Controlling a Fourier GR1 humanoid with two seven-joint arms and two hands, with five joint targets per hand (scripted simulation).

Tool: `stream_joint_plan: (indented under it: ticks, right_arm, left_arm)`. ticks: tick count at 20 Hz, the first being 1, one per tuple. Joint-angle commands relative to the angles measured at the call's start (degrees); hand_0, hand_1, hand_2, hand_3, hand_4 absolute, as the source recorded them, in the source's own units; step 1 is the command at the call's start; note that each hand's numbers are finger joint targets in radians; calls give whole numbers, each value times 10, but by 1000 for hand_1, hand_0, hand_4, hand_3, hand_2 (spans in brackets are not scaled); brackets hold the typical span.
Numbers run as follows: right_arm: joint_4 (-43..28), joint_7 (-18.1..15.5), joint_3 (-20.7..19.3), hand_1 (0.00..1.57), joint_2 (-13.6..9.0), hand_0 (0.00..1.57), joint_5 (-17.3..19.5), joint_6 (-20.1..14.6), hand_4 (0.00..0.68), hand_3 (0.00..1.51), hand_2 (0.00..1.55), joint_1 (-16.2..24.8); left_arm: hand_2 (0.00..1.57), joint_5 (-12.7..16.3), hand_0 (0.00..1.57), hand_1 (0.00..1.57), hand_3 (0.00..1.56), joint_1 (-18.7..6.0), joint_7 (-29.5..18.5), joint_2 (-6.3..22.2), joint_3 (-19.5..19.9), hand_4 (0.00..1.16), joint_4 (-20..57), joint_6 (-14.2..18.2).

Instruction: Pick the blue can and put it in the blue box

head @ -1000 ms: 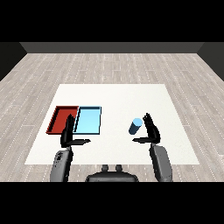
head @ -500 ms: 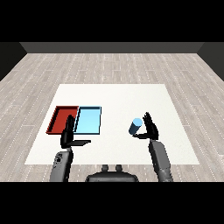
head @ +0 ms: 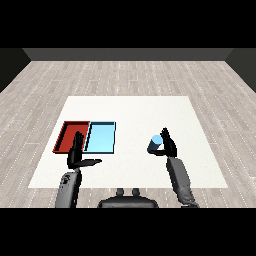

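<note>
Fingers of the right hand point(head: 169, 145) curl round the blue can point(head: 155, 144), which leans to the left and sits on the white table point(head: 135, 107) — well to the right of both trays. Over on the other side, the left hand point(head: 77, 155) is relaxed and holds nothing, fingers straight up and thumb stuck out sideways, just in front of the red tray point(head: 64, 137). Beside that tray lies the light blue tray point(head: 112, 137) — the two touch
</note>
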Motion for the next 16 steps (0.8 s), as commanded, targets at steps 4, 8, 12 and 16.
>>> stream_joint_plan:
  ticks: [4, 8, 12, 16]
  right_arm:
    - [57, 4, -13, 0, -5, 0, -25, 2, 0, 0, 0, -37]
    - [39, 6, -10, 0, -12, 0, -29, -2, 0, 0, 0, -22]
    - [107, -38, -8, 0, 5, 0, -29, 3, 0, 0, 0, -46]
    - [72, 3, -3, 0, 5, 0, -42, -9, 0, 0, 0, -54]
  left_arm:
    - [0, -20, 0, 0, 0, -2, 37, -6, -9, 0, -37, 25]
    - [0, -24, 0, 0, 0, -12, 10, -16, -9, 0, -15, 32]
    - [0, -21, 0, 0, 0, 36, -18, -19, -20, 0, -21, 15]
    - [0, -19, 0, 0, 0, 24, 24, -9, -16, 0, -55, 13]
